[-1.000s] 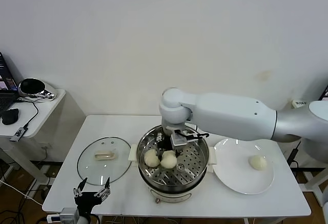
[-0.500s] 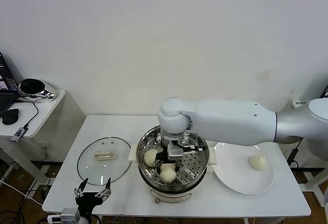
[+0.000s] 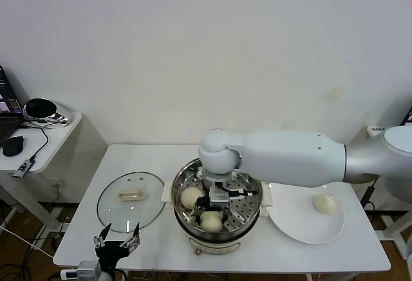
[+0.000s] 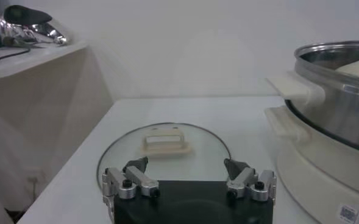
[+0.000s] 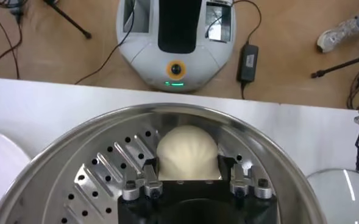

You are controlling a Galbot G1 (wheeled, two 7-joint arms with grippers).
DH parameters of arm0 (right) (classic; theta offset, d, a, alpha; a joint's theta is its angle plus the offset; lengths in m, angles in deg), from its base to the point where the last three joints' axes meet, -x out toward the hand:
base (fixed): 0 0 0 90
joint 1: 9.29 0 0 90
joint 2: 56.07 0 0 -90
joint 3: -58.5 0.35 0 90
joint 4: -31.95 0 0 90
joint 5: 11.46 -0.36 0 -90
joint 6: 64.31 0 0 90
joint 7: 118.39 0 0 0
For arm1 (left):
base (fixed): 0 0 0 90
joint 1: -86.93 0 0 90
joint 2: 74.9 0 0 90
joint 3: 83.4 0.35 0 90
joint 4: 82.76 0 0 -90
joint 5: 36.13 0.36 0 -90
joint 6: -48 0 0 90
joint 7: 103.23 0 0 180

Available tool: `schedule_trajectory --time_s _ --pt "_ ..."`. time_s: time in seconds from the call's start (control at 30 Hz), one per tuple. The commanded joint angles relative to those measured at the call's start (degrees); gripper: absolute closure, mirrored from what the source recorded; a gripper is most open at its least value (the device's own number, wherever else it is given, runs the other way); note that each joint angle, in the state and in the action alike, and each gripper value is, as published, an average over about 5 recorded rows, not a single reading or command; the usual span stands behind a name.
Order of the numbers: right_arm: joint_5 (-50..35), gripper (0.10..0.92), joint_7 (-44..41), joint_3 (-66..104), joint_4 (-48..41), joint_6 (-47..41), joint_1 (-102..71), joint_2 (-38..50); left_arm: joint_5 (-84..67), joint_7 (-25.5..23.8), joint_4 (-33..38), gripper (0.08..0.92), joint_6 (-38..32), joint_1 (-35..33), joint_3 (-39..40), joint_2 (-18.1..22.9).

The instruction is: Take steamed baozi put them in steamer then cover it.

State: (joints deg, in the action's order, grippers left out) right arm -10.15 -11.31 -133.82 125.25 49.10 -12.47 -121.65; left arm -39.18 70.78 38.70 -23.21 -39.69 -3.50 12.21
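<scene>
While inside steamer, right hand letting go of baozi — left hand apart.

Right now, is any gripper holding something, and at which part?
No, the right gripper is letting go of a round cream-white steamed bun, inside the steel steamer. The left gripper holds nothing.

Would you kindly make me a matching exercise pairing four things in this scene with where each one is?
Things:
1. cover
2. right tool
3. left tool
4. lone baozi

Places:
A. on the white plate
B. inside the steamer, around a bun
C. flat on the table, left of the steamer
D. parked at the table's near edge, by the cover

Pairs: 1-C, 2-B, 3-D, 4-A
</scene>
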Motion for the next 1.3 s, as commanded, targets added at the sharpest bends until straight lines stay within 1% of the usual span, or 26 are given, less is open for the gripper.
schedule_trajectory --time_s 0.03,0.2,0.3,0.4,0.47,0.53,0.6,0.67,0.83,1.13,1.3 --pt "-1.71 0.231 1.23 3.36 0.96 -2.24 1.84 3.54 0.04 -0.14 0.35 0.177 0.14 -0.08 0.11 -0.17" --pt "-6.14 0.204 1.1 5.86 4.31 -10.16 7.1 11.57 -0.13 -0.19 0.73 0.177 0.12 -0.52 0.16 -0.71" --pt "-12.46 0.203 2.87 4.12 4.89 -15.93 10.78 17.35 -0.36 -0.32 1.1 0.177 0.19 -0.56 0.13 -1.12" --pt "-18.75 0.203 6.36 2.44 3.99 -21.82 12.51 23.56 -0.47 -0.51 1.09 0.177 0.34 -0.34 0.17 -1.41" --pt "-20.6 0.203 7.03 3.56 2.75 -26.14 11.22 27.67 -0.49 -0.58 0.71 0.177 0.41 -0.19 0.27 -1.59" --pt "-20.73 0.203 6.42 5.75 1.27 -30.22 8.99 30.97 -0.45 -0.55 0.34 0.177 0.39 -0.13 0.44 -1.79" --pt "-19.19 0.203 5.31 8.23 -0.52 -34.24 6.23 33.77 -0.41 -0.48 0.24 0.177 0.32 -0.19 0.63 -1.93" --pt "-15.63 0.203 3.52 11.52 -2.47 -37.23 2.5 35.96 -0.41 -0.42 0.45 0.177 0.25 -0.32 0.75 -1.95" --pt "-6.6 0.203 -0.14 23.69 -7.36 -40.46 -10.09 38.91 -0.29 -0.56 0.75 0.177 0.4 -0.49 0.86 -1.68" --pt "7.05 0.203 0.82 38.98 -15.44 -41.0 -28.65 38.19 0.32 -0.84 0.65 0.177 0.48 -0.88 1.01 -1.19" --pt "11.28 0.203 2.37 41.99 -19.49 -38.92 -32.73 35.86 0.27 -0.44 0.53 0.177 0.21 -1.02 1.05 -0.89"
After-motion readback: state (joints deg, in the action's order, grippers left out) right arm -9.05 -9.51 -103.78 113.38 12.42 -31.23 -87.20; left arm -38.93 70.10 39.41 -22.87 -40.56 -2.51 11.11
